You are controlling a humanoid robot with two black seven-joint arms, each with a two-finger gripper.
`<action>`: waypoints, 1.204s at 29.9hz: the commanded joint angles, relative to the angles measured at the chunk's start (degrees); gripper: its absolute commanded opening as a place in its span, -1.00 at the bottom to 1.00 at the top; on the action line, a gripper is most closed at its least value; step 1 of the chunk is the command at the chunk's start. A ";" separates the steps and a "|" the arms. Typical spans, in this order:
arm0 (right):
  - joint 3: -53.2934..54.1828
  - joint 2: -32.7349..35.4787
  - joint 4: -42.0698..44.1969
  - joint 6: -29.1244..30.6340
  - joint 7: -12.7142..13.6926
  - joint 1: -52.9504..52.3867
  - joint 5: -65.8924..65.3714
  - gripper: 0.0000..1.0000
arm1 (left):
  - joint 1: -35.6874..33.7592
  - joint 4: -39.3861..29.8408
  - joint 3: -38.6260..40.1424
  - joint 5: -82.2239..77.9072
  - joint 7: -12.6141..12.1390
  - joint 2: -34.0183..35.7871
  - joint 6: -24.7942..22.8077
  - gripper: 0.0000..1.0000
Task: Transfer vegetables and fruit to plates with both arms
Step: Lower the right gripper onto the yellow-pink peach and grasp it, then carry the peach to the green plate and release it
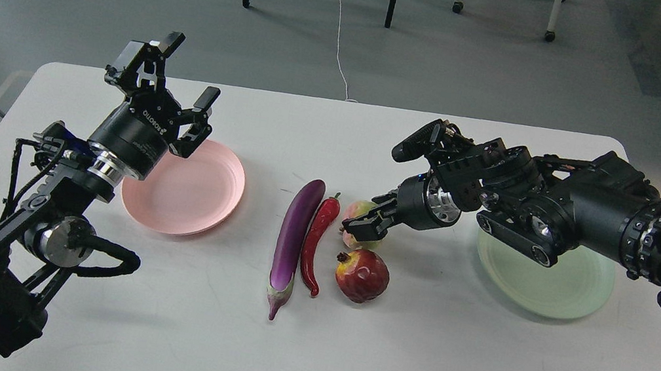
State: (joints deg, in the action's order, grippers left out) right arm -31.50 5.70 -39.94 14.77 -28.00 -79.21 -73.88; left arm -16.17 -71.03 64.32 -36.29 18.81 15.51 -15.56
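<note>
Eggplant lengthwise, cap nearest, left hand open, right hand gripping yellow-green fruit

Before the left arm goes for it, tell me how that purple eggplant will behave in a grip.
The eggplant has a glossy skin, so the fingers may slip on it. It is long and slender and tapers to its cap; gripped off-centre, it would likely tilt. It lies flat close beside the red chili, so a push could roll it into that.
</note>
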 commanded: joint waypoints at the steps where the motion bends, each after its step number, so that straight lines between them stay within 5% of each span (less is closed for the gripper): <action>1: 0.21 4.30 -2.86 0.00 0.00 -3.22 0.06 0.13 | 0.00 0.01 0.02 0.00 0.00 0.05 0.00 0.96; 16: -0.76 28.66 -8.66 -0.09 0.00 -4.82 -14.53 0.14 | 0.00 0.10 -0.07 -0.09 0.00 -0.39 0.00 0.96; 29: -1.11 28.93 -4.89 -2.11 0.00 2.31 -14.71 0.36 | 0.00 0.10 -0.07 0.00 0.00 -0.56 0.00 0.96; 36: -1.11 28.84 -3.65 -3.16 0.00 2.92 -14.71 0.78 | 0.00 0.10 -0.07 -0.09 0.00 -1.27 -0.09 0.96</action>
State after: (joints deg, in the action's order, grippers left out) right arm -32.61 34.59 -43.94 12.36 -28.00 -76.60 -88.60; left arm -16.17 -70.94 64.25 -36.32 18.81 14.35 -15.56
